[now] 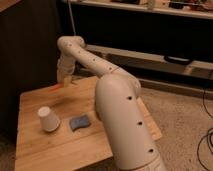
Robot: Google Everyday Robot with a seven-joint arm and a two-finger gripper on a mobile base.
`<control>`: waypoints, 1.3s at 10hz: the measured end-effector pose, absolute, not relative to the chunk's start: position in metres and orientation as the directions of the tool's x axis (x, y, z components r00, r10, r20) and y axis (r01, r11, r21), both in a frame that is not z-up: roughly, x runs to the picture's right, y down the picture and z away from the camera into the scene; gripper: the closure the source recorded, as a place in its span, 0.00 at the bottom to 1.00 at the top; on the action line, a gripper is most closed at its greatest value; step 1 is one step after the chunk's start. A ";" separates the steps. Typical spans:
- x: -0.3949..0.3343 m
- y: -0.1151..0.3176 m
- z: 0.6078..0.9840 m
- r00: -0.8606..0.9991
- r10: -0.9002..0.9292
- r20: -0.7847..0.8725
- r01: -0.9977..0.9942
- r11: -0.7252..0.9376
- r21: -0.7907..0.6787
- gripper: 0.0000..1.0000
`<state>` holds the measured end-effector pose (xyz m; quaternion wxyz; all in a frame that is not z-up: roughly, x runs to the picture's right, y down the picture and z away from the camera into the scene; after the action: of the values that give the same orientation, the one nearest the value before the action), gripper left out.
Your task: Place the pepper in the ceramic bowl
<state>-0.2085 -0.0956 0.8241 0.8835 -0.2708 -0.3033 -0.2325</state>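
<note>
The pepper (pixel 54 89) is a small orange-red streak just left of my gripper's tip, over the far left part of the wooden table (pixel 45 145). My gripper (pixel 64 81) points down at the end of the white arm (pixel 117 105) and seems shut on the pepper's right end, holding it well above the tabletop. The green ceramic bowl does not show in this view; it is either behind the arm or out of frame.
An upturned white paper cup (pixel 48 118) stands at the table's left front, with a blue sponge (pixel 79 122) to its right. The arm's thick body covers the table's right half. Dark shelving (pixel 150 30) runs behind the table.
</note>
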 end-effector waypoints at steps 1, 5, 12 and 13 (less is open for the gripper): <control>-0.187 -0.107 0.819 0.712 -0.243 0.659 0.567 0.753 -0.334 1.00; -0.067 -0.121 0.807 0.769 -0.204 0.606 0.492 0.794 -0.357 1.00; 0.104 -0.073 0.769 0.883 -0.073 0.464 0.302 0.845 -0.441 1.00; 0.117 -0.061 0.763 0.890 -0.061 0.451 0.285 0.847 -0.448 1.00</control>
<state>0.1171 -0.0606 0.7635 0.9366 -0.2605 -0.2153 -0.0924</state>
